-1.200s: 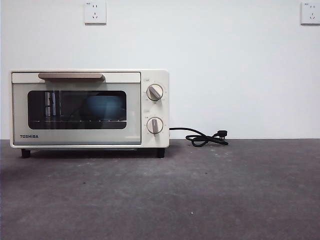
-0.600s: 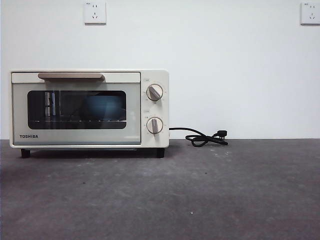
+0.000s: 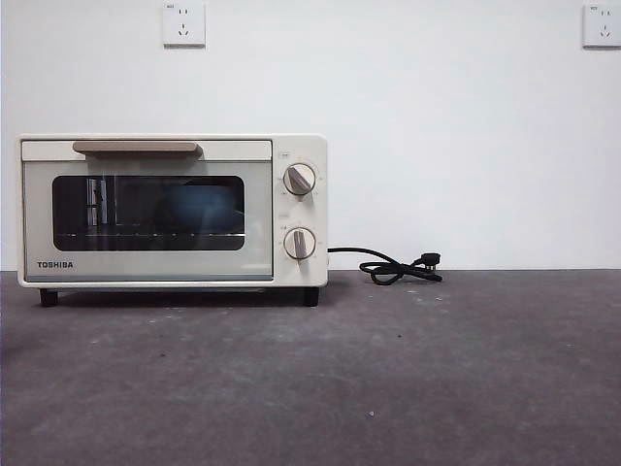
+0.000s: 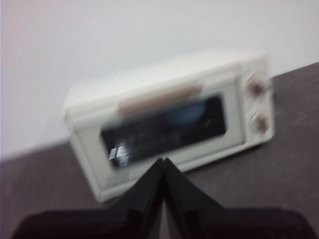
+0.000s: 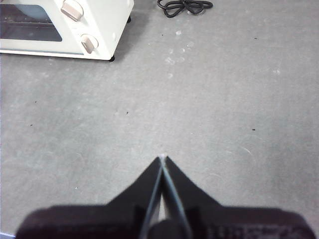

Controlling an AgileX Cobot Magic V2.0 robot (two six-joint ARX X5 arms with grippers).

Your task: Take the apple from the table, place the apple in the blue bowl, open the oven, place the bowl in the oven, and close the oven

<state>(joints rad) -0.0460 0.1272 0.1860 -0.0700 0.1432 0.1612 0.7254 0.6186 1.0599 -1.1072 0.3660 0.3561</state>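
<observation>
The cream oven (image 3: pixel 173 211) stands at the left of the table (image 3: pixel 388 379) with its glass door closed. Through the glass the blue bowl (image 3: pixel 202 208) shows dimly on the rack; in the left wrist view the blue bowl (image 4: pixel 187 112) is a blurred patch behind the door. The apple cannot be made out. My left gripper (image 4: pixel 164 162) is shut, held back from the oven's front with nothing in it. My right gripper (image 5: pixel 162 158) is shut over bare table, well to the right of the oven (image 5: pixel 65 27). Neither arm shows in the front view.
A coiled black cord with plug (image 3: pixel 398 269) lies on the table just right of the oven, by the wall. Two wall sockets (image 3: pixel 184 23) sit high on the white wall.
The oven sits in the same place as a second ago. The bowl seen through the glass looks dimmer.
</observation>
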